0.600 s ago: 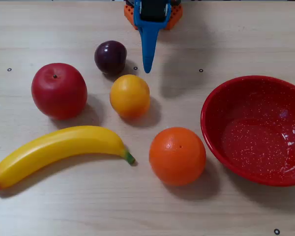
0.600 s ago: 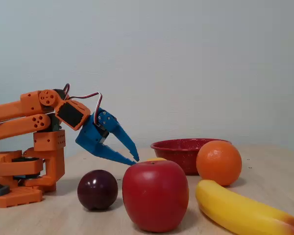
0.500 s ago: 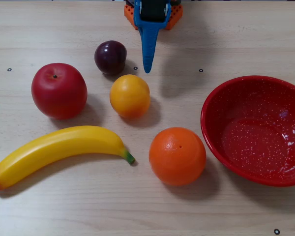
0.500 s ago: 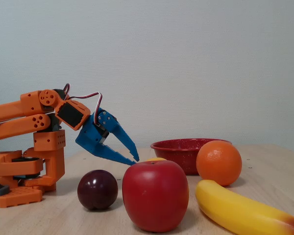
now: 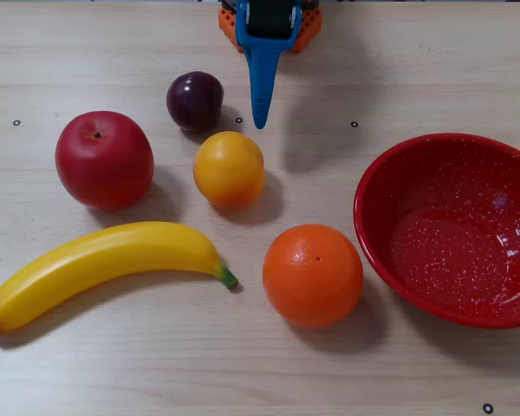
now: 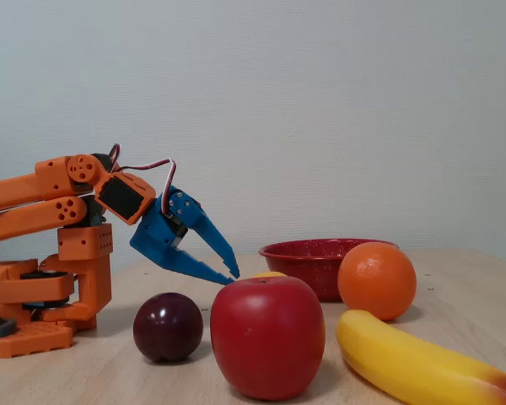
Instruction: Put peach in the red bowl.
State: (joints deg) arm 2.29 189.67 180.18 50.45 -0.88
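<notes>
Top-down fixed view first. We see the gripper entering from the far edge of the tabletop, its blue fingers stacked into one narrow blade that points toward the near edge. The peach sits just ahead of the fingertip and a little to the view's left of the blade's line, clear of it. The plum lies beside the blade on the view's left, closer to the far edge than the peach. The red bowl rests at the right edge of the tabletop, well apart from the peach, with the orange between them toward the near edge. From this angle we cannot read the finger spread.

Side fixed view. Here the gripper hangs above the tabletop with its two fingers spread apart, holding nothing, tilted down and forward. The peach shows only as a yellow sliver over the apple, just past the fingertips and about level with them. The red bowl stands farther along.

We judge the coming move to be a short reach forward and down, nudged toward the top-down view's left.
</notes>
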